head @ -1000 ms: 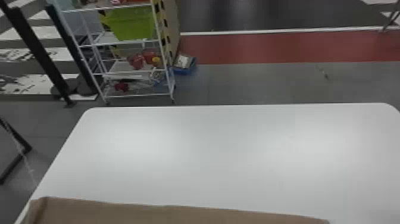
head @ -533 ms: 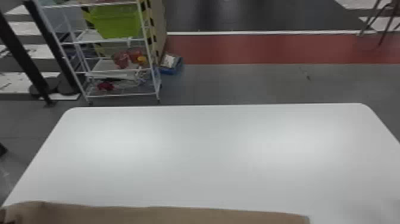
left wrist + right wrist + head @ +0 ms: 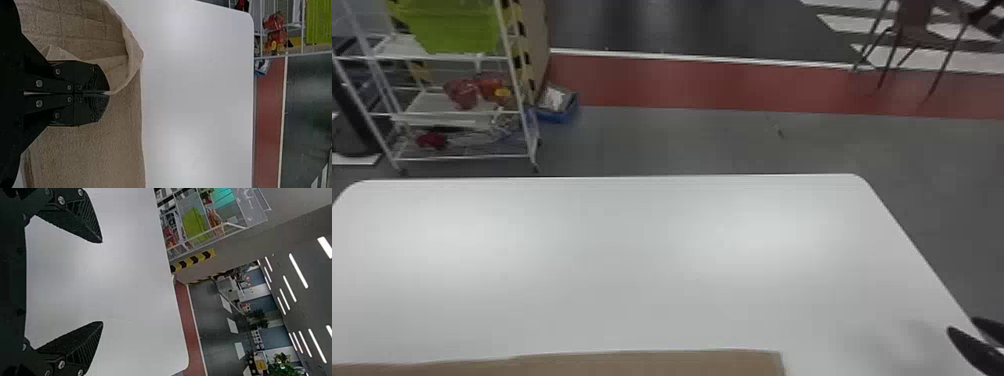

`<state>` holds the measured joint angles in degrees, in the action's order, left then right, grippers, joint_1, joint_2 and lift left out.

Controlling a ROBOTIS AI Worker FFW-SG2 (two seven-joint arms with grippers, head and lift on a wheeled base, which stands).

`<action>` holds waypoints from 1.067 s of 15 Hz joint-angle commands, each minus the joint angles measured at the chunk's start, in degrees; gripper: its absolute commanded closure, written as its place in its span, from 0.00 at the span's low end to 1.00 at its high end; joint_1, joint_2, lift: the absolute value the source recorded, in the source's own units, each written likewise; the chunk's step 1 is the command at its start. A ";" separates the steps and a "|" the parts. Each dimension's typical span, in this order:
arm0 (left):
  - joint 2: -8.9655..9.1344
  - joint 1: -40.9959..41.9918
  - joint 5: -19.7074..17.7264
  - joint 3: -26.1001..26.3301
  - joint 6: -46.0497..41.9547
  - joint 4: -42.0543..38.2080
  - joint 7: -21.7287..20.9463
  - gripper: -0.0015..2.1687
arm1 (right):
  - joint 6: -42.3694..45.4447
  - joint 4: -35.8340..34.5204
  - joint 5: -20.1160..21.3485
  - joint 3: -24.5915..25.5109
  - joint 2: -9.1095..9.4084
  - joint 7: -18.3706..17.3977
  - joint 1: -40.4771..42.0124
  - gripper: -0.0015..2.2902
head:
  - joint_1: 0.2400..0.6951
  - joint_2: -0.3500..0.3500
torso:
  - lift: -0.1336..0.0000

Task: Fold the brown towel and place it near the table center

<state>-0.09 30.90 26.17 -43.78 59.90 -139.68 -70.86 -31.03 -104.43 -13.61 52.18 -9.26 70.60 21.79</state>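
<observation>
The brown towel (image 3: 652,364) lies along the near edge of the white table in the head view. At the lower right of that view is my right gripper (image 3: 974,332), off to the right of the towel. In the right wrist view, my right gripper (image 3: 102,282) is wide open with bare table between its fingers. My left gripper (image 3: 107,93) is shut on an edge of the towel (image 3: 98,145) in the left wrist view; the cloth curls up beside its fingertips, and the rest lies flat.
The white table (image 3: 632,250) extends forward and sideways beyond the towel. Past its far edge stand a white wire shelf (image 3: 457,115) with a green bin (image 3: 452,25) and a blue box (image 3: 557,112) on the floor. A chair (image 3: 912,35) is at the far right.
The head view has swung toward the right, so table and shelf appear farther left. My right gripper has come into that view at the lower right.
</observation>
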 commanded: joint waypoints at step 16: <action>-7.12 -9.28 3.45 -6.23 3.87 16.55 4.77 0.01 | 0.31 0.19 0.86 -1.56 0.03 -0.02 -0.60 0.07 | 1.00 0.77 | 0.09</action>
<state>-6.31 22.74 30.47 -49.74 63.77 -125.60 -65.80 -30.77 -104.28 -12.74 50.68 -9.23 70.58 21.24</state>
